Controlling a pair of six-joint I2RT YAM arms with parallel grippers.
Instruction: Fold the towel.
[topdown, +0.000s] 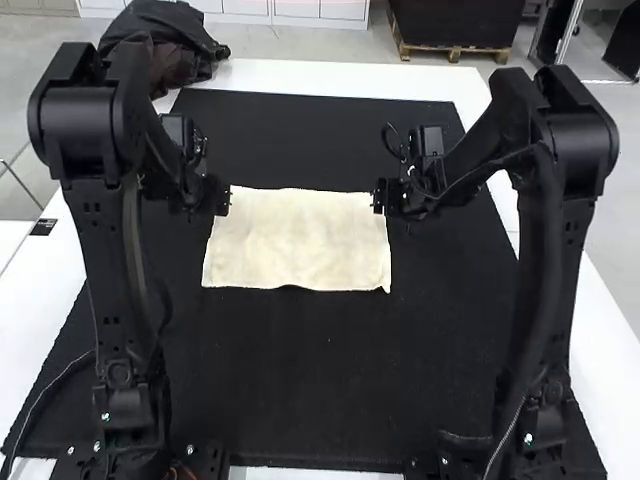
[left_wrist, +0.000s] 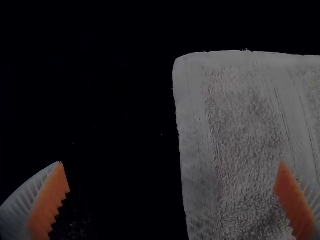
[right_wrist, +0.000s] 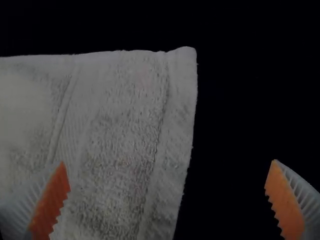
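Note:
In the high view the cream towel (topdown: 298, 240) lies spread as a rough rectangle. My left gripper (topdown: 222, 197) is by its far left corner, and my right gripper (topdown: 380, 196) by its far right corner. The left wrist view has my left gripper (left_wrist: 172, 187) wide open above one edge of the towel (left_wrist: 245, 125), its fingers on either side of that edge. In the right wrist view, my right gripper (right_wrist: 167, 185) is open likewise over the opposite edge of the towel (right_wrist: 110, 115). Nothing is held by either.
A black mat (topdown: 300, 390) lies under the towel, with the white table (topdown: 340, 78) showing around it. Dark cloth (topdown: 165, 45) is heaped at the table's far left corner. Both arms stand along the mat's sides.

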